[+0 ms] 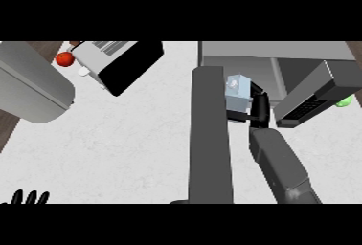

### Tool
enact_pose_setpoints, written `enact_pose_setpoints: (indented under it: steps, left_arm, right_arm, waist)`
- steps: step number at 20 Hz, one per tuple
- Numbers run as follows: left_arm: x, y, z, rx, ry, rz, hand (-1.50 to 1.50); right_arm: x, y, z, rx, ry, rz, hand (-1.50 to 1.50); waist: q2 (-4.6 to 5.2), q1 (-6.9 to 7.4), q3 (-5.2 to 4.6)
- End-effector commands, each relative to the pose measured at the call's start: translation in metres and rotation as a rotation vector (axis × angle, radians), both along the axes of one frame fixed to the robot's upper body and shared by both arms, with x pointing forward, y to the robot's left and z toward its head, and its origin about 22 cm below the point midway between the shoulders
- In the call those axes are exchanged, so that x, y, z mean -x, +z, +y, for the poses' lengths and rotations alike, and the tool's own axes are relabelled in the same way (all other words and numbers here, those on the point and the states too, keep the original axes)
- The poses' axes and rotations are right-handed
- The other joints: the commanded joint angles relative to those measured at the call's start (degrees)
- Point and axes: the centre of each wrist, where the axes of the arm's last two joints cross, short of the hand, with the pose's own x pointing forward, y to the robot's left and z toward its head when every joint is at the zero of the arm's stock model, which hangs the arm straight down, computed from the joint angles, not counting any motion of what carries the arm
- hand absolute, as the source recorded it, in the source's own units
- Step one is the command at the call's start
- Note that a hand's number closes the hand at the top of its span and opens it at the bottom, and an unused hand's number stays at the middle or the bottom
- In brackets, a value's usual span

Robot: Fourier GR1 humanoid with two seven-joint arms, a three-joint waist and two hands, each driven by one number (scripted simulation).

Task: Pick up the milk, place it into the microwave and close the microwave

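Note:
The milk (238, 89), a small pale blue and white carton, is held upright at the front of the open microwave (276, 51), just by the mouth of its grey cavity. My right hand (259, 109) is shut on the carton from the near right side, and its grey forearm rises from the lower edge. The microwave's door (210, 139) stands swung out as a long dark slab just left of the carton and hand. My left hand (25, 197) rests open, fingers up, at the lower left edge.
A dark panel with a keypad (311, 98) juts out at the microwave's right, with a green object (344, 101) behind it. At the back left are a white and black toaster (113, 60) and a red fruit (65, 58). A large grey rounded body (32, 91) fills the left edge.

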Motion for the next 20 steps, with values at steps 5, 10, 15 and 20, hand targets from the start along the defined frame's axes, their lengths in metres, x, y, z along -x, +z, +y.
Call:
enact_pose_setpoints:
  steps: [5, 10, 15, 20]
  left_arm:
    - [-0.009, 0.008, 0.003, 0.006, -0.029, -0.017, -1.50]
    - [-0.019, 0.007, -0.005, 0.005, -0.057, -0.008, -1.50]
    - [-0.021, 0.000, -0.006, 0.013, -0.057, -0.018, -1.50]
    - [-0.023, -0.002, -0.004, 0.004, -0.061, -0.005, -1.50]
  right_arm:
    - [-0.012, -0.005, -0.012, 0.141, -0.077, 0.033, 1.50]
    - [-0.025, 0.012, -0.040, 0.218, -0.099, 0.028, 1.50]
    - [-0.031, 0.019, -0.036, 0.336, -0.123, -0.035, 1.50]
    - [-0.035, 0.027, -0.056, 0.388, -0.160, -0.065, 1.50]
  waist:
    - [0.87, 1.85, 0.12]
    - [1.70, 2.97, 0.21]
    - [1.97, 4.03, 0.20]
    - [2.14, 3.97, 0.26]
